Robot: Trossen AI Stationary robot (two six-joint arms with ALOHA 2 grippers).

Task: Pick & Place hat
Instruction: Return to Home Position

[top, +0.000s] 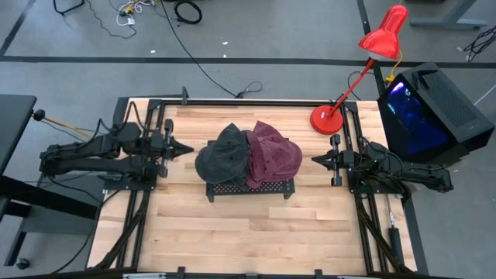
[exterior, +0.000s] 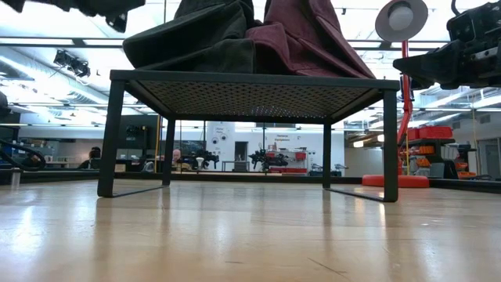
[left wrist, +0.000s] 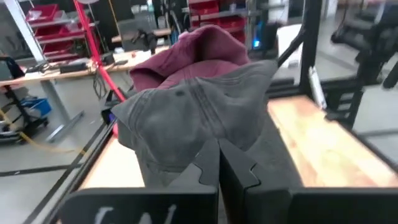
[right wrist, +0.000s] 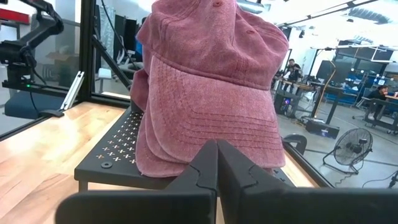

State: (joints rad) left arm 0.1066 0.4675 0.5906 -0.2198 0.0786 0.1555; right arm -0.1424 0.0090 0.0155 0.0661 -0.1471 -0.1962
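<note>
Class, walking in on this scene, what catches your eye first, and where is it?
A pile of red caps sits beside a pile of black caps on a black shelf in the middle of the table. A red lamp stands at its corner near the right end effector. That and the left end effector sit shut at either side.
</note>
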